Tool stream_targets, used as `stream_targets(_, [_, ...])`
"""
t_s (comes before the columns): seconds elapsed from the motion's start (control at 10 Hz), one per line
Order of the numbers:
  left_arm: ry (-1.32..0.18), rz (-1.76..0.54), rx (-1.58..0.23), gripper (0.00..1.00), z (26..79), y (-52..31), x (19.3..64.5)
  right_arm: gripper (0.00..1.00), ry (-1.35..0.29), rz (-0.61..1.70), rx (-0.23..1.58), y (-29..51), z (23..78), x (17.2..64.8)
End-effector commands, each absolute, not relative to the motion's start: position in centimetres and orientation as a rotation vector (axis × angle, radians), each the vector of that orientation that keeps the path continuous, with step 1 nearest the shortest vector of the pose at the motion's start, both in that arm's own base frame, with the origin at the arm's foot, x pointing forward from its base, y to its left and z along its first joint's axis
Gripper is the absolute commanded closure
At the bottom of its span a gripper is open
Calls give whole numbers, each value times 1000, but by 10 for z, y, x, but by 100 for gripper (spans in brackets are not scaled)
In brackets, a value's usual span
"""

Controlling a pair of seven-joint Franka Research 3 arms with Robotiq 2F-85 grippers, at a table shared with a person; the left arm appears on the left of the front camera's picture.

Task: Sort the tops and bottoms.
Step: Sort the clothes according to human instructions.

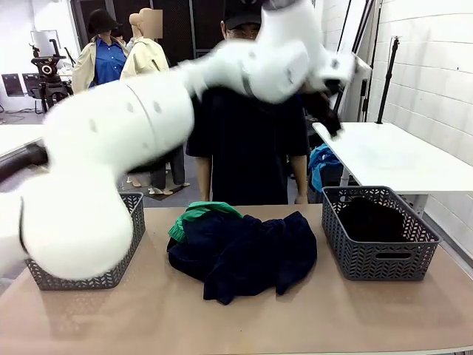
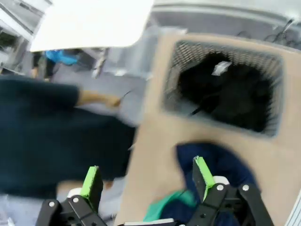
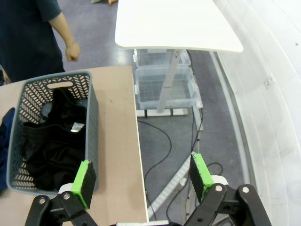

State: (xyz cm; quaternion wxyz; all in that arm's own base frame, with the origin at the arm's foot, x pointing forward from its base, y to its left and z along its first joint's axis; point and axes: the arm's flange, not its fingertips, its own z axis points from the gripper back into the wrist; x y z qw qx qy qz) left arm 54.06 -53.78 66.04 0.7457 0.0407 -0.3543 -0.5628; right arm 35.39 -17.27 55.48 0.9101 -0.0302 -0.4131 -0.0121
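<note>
A heap of dark navy garments (image 1: 244,255) lies mid-table, with a bright green one (image 1: 194,214) tucked at its back left. In the grey basket on the right (image 1: 380,262) lies a black garment (image 1: 369,218). My left arm sweeps blurred across the front view, its gripper (image 1: 327,111) high up, left of that basket. In the left wrist view this gripper (image 2: 147,181) is open and holds nothing, with the black garment (image 2: 225,89) in its basket beyond and the navy cloth (image 2: 221,162) and green cloth (image 2: 164,209) nearer. My right gripper (image 3: 142,179) is open and holds nothing, over the table's right edge beside the basket (image 3: 51,84).
A second grey basket (image 1: 118,277) stands at the table's left. A person in a dark shirt (image 1: 247,140) stands at the far side, one hand (image 3: 72,52) near the right basket. A white side table (image 3: 174,23) stands beyond the right edge, with cables on the floor.
</note>
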Motion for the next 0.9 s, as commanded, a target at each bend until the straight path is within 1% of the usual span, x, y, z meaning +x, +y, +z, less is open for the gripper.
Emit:
stream_targets(0.0, [-680,-1101,357,0,652,-429,506,0,-853,-28,-53,-174,553,355])
stream_targets(0.1, [-627,-979,459,0,650,-379,496,0,-853,-28,-53,-174,553,355])
stream_targets(0.2, [-636,-851,507,0,646,-332,486,0,-853,-28,-53,-174,553,355])
stream_targets(0.4, [-589,-596,510,0,617,-239,456,0,-853,-28,-53,-174,553,355])
stream_targets(0.5, [-583,-522,440,0,591,-209,443,0,-853,-28,-53,-174,553,355])
stream_targets(0.6, [-622,-439,366,0,571,-187,435,0,-853,-28,-53,-174,553,355])
stream_targets(0.7, [-694,-363,266,0,559,-174,435,0,-853,-28,-53,-174,553,355])
stream_targets(0.8, [-757,-316,182,0,557,-166,440,0,-853,-28,-53,-174,553,355])
